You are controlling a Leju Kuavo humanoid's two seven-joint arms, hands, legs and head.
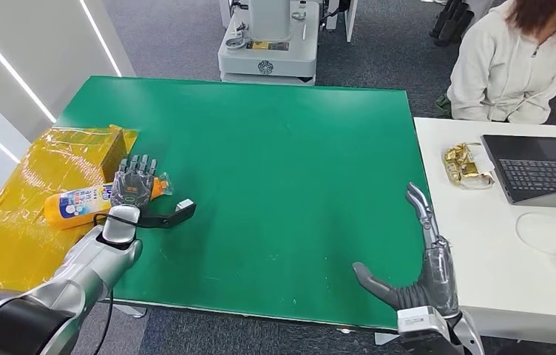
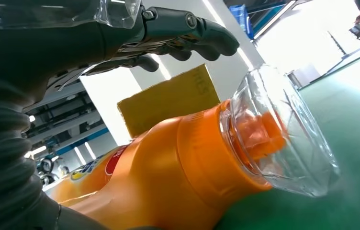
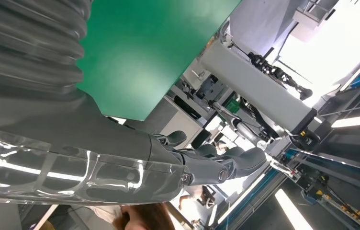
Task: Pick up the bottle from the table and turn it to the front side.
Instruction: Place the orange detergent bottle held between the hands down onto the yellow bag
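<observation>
An orange bottle (image 1: 75, 205) with a blue and white label lies on its side at the left edge of the green table (image 1: 275, 170). My left hand (image 1: 133, 183) hovers over its cap end, fingers spread and straight. In the left wrist view the bottle (image 2: 159, 177) and its clear cap (image 2: 283, 134) lie under the fingers (image 2: 187, 33), which stand off it. My right hand (image 1: 419, 266) sits at the table's front right edge, holding nothing, thumb out to the side. The right wrist view has its fingers (image 3: 221, 165) loosely extended past the table (image 3: 144, 48).
A yellow box (image 1: 105, 144) stands just behind the bottle, on a yellow plastic sheet (image 1: 9, 229). To the right is a white table (image 1: 497, 251) with a laptop (image 1: 545, 166), gold wrappers (image 1: 466, 164) and a cable. A person (image 1: 512, 59) sits beyond it. A robot base (image 1: 268, 44) stands behind the green table.
</observation>
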